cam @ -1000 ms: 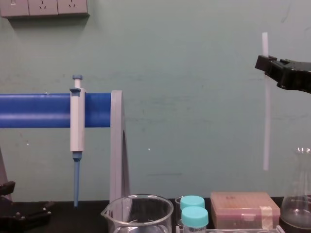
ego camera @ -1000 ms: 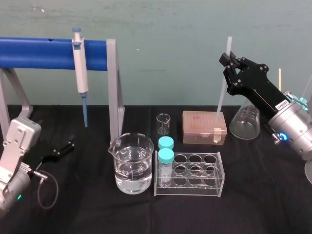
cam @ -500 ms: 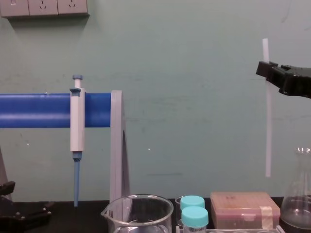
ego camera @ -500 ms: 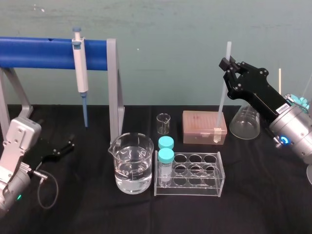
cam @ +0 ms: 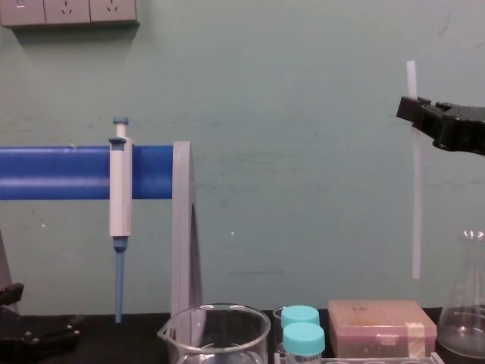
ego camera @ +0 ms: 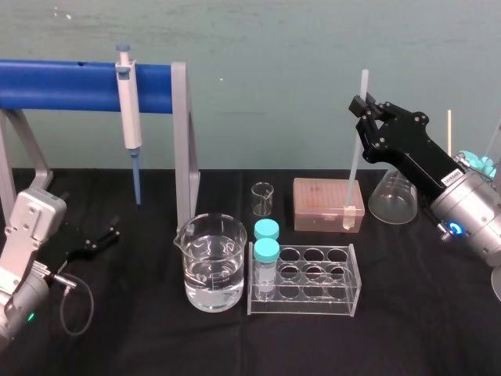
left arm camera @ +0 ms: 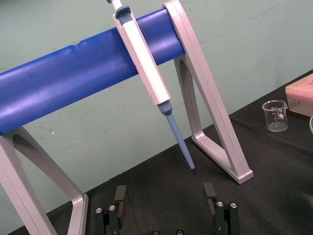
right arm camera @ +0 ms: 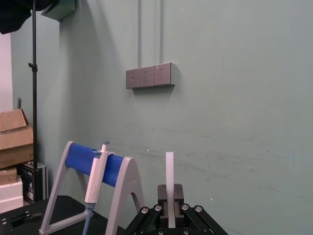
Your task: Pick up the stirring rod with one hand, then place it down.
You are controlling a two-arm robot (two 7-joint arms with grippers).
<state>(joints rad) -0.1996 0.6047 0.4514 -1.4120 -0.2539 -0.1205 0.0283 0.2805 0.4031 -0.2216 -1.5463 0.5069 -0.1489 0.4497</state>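
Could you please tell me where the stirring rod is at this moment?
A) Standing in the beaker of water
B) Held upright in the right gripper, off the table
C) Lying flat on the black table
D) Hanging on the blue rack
B: the right gripper is shut on the stirring rod near its top, and the rod's lower end hangs in the air; the left gripper sits parked, open.

Hanging pipette (ego camera: 129, 110); beaker (ego camera: 210, 262) seemingly holds water.
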